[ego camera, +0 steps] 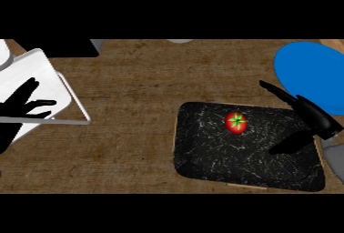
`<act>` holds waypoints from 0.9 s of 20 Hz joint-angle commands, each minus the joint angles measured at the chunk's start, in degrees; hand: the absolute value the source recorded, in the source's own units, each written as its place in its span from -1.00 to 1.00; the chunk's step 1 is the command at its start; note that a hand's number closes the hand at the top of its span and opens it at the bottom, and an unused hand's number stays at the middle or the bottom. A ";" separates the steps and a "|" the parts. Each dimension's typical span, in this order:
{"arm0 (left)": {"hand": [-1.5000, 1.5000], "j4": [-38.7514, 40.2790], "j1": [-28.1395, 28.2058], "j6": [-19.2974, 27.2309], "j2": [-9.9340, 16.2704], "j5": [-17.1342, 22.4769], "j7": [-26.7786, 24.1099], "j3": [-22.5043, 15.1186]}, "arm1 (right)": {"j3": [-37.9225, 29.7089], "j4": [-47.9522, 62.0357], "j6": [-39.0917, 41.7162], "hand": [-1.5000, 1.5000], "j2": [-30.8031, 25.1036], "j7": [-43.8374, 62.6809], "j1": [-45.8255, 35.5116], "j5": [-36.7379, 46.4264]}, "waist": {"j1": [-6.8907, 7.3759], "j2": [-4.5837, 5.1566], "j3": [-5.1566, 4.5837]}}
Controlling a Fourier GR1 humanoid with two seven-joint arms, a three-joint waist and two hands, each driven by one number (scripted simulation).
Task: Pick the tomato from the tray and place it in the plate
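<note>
Tomato [236,123] sits in the black tray [201,159] — blue plate [309,68] apart.

1 tomato [236,122]. 1 tray [208,154], black w/ white flecks. 1 blue plate [310,68]. 2 black hands: left hand [23,107], right hand [306,125]. 1 wood counter [148,82]. 1 white boxy obj [33,73] far left, can't tell what.

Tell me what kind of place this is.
Probably a kitchen counter: a wood-grain top holds a black speckled tray with a tomato on it, and a blue plate beside the tray. The right hand hangs open over the tray.
</note>
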 commanded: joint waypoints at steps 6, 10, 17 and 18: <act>0.00 0.05 -0.46 5.17 -12.07 -6.21 -9.44 -5.30 | 5.83 -1.02 0.22 -1.00 0.91 10.52 -4.17 8.49 | -0.58 0.91 -1.49; 0.00 -0.05 -0.38 4.27 -12.27 -6.07 -9.44 -4.26 | 8.86 -0.51 0.92 -1.00 2.78 14.05 -4.49 11.33 | -0.39 0.81 -1.43; 0.00 2.97 0.41 2.56 -13.28 -7.54 -14.69 -3.27 | 9.75 1.87 3.12 -1.00 4.93 16.09 -6.76 12.28 | -0.24 1.01 -1.40; 0.00 3.12 -1.03 2.66 -12.97 -7.28 -13.14 -3.04 | 9.00 1.04 4.98 -1.00 4.53 17.65 -8.61 11.46 | -0.47 0.91 -1.41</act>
